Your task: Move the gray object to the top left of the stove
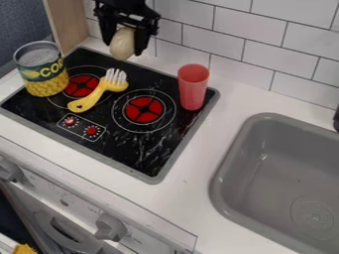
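- Squeezing the pale thing (122, 43), your claw (124, 47) is only part open, a finger on each side, up by the stove's (157, 179) back edge
- brush (99, 92) is below your claw, kinda close
- can's (45, 74) to its left
- you've got the cup (193, 88) right of it, sink (228, 149) even farther right

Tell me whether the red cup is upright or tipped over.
Upright: the red cup stands on its base near the edge of the stove, its rim facing up.
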